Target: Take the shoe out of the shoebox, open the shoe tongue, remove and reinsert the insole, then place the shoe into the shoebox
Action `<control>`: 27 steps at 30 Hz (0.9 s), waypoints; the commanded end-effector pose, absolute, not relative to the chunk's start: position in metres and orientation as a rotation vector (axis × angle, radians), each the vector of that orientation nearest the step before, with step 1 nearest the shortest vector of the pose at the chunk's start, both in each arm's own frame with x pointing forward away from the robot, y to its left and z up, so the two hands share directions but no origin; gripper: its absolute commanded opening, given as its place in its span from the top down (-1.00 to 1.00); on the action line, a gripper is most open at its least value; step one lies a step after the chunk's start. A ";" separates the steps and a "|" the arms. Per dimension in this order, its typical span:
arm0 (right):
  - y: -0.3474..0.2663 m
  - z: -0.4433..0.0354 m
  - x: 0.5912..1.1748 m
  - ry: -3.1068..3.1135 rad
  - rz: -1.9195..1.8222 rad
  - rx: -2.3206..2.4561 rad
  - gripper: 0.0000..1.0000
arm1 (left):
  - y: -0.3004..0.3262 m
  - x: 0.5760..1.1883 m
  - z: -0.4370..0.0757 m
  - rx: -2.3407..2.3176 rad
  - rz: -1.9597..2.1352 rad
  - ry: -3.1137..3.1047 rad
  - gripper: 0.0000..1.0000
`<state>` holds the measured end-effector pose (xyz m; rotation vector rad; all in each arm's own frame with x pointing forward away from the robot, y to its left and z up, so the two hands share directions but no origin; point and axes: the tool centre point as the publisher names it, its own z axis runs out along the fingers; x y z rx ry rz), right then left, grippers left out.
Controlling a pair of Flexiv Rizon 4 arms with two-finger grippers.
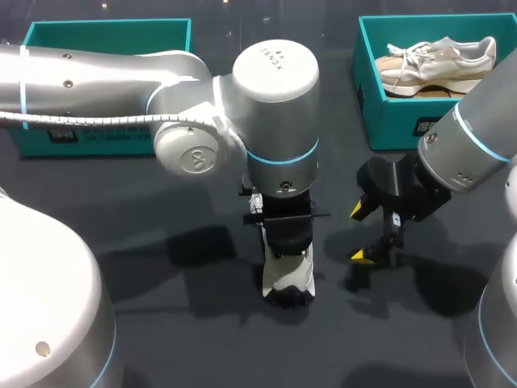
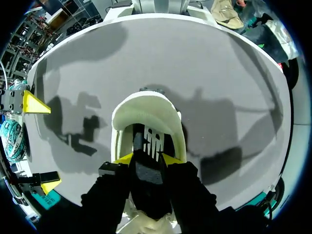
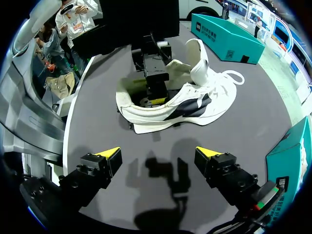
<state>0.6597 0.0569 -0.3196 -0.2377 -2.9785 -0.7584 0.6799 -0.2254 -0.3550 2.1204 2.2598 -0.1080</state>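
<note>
White mesh sneaker [image 1: 288,279] sits mid-table. My left claw [image 2: 147,158], inside its collar, looks clamped on the dark foam insole [image 2: 146,139]. My right claw [image 1: 360,234] gapes at its three o'clock. Insole step, I judge; next needs a straight pull.

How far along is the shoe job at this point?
Done: one shoe lies out on the table. In hand: left gripper is down in its opening, right gripper open beside it. The insole stage is unclear; return to the shoebox remains.
</note>
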 end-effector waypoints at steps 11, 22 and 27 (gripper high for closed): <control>0.057 -0.320 0.659 -2.981 -0.755 -0.240 -1.00 | -0.229 0.704 -0.357 2.005 -0.017 2.326 -0.87; 0.057 -0.320 0.659 -2.981 -0.755 -0.240 -1.00 | -0.229 0.703 -0.352 2.086 -0.062 2.285 -1.00; 0.057 -0.320 0.659 -2.981 -0.755 -0.240 -1.00 | -0.230 0.708 -0.350 2.114 -0.082 2.288 -1.00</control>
